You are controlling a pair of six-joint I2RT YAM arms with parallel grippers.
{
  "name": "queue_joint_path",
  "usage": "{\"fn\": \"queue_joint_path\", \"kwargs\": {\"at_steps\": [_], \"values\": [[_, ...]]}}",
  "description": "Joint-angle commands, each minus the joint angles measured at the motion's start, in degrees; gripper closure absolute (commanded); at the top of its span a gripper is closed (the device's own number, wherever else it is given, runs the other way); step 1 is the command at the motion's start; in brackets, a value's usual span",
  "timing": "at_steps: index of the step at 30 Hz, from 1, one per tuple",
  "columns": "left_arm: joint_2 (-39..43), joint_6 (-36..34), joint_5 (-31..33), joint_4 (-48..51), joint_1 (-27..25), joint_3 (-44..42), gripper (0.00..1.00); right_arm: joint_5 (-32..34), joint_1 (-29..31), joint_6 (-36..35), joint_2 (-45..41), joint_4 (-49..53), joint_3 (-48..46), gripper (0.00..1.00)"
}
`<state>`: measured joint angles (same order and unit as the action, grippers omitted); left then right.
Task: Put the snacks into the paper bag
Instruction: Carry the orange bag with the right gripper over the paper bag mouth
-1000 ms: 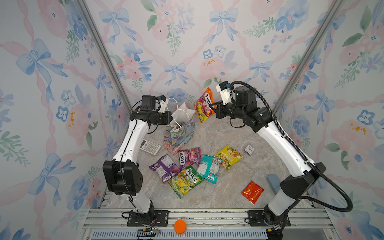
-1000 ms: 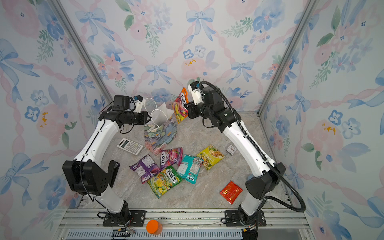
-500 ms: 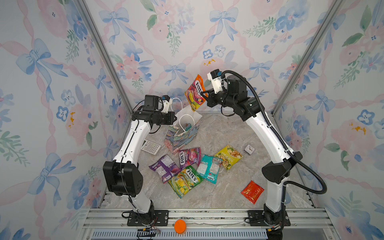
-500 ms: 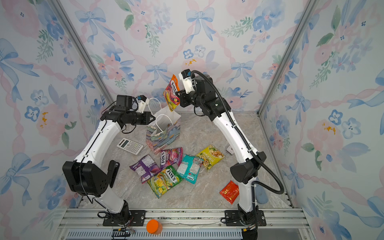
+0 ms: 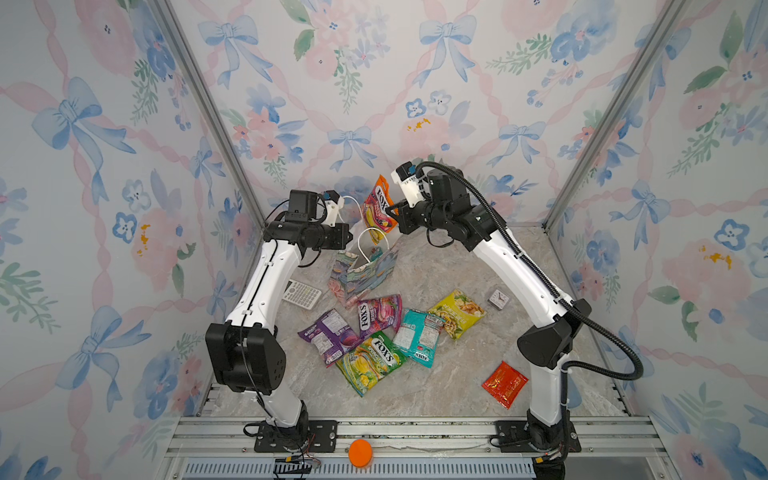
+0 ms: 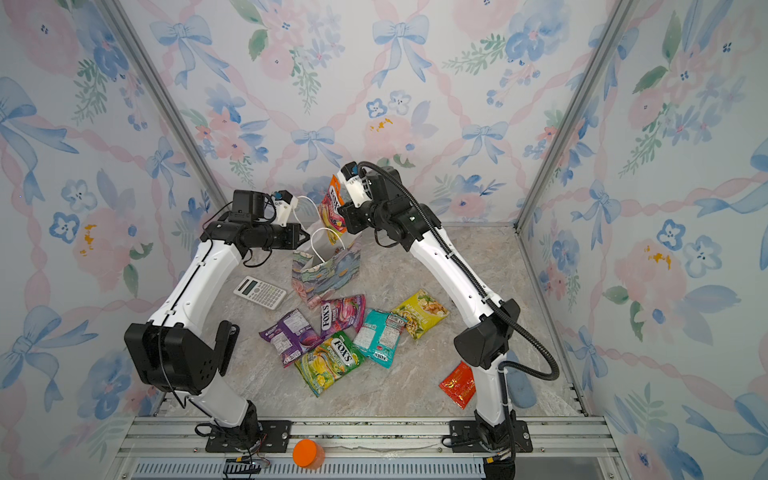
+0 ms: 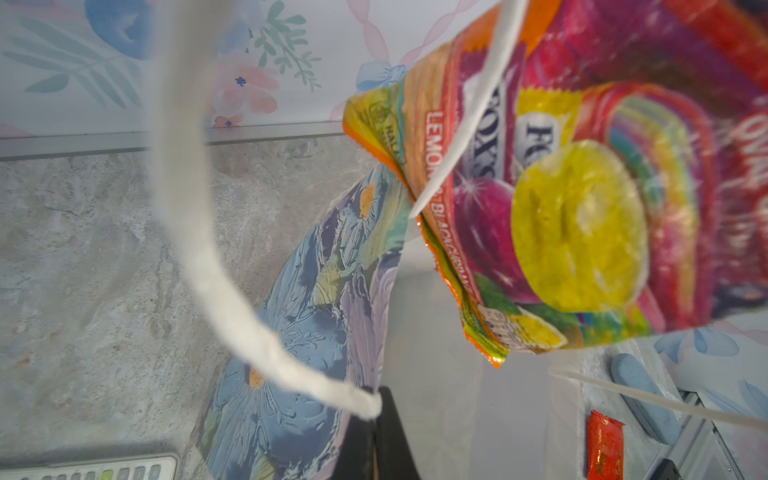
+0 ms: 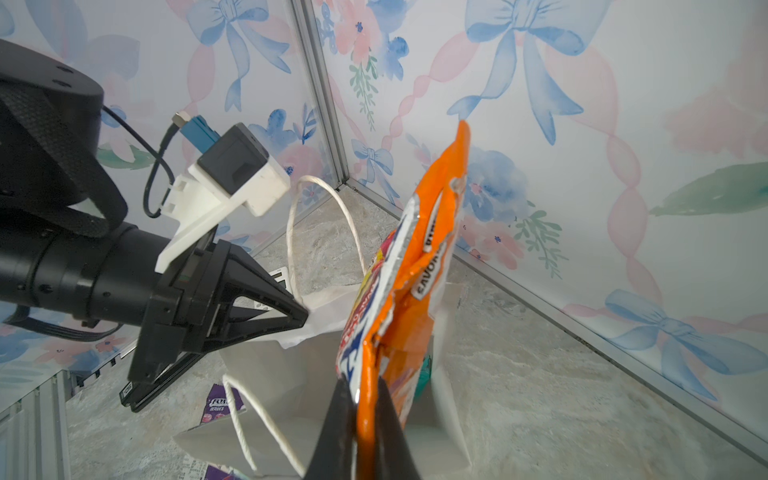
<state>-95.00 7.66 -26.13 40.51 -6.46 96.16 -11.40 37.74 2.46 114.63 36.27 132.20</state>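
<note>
Right wrist view: we are dangling the orange packet [image 8: 419, 266] (probably light, floppy, slippery) by its sealed edge just above the paper bag [image 8: 274, 374]; right gripper [image 8: 361, 401] jaws pinching it, left gripper [image 8: 302, 318] jaws clamping the bag's rim.

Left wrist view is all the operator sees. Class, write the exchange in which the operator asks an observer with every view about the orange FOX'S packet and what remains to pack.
Operator: What holds the orange packet over the paper bag?
Observer: The right gripper, shut on its edge.
Operator: I see one red sachet lying loose. Any more snacks?
Observer: Yes. In a top view, five packets lie clustered near the paper bag.
</note>
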Motion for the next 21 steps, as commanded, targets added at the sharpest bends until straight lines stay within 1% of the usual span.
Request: {"fn": "queue_joint_path", "kwargs": {"at_steps": [1,6,17,21], "values": [[1.65,-0.95,-0.11,0.93,-0.36,0.00,1.00,2.08,0.59,-0.93,-4.37,-3.59,-1.92,1.00],[1.53,-1.04,0.81,0.90,-0.31,-0.07,1.00,2.92,0.58,-1.32,-6.44,-4.01,-4.56,1.00],[1.22,-1.06,2.14,0.92,-0.14,-0.14,1.00,4.05,0.75,-1.59,-12.64,-7.07,-15.28,1.00],[1.28,-1.07,2.60,0.96,-0.04,-0.18,1.00,4.05,0.93,-1.71,-13.63,-7.13,-17.26,1.00]]}}
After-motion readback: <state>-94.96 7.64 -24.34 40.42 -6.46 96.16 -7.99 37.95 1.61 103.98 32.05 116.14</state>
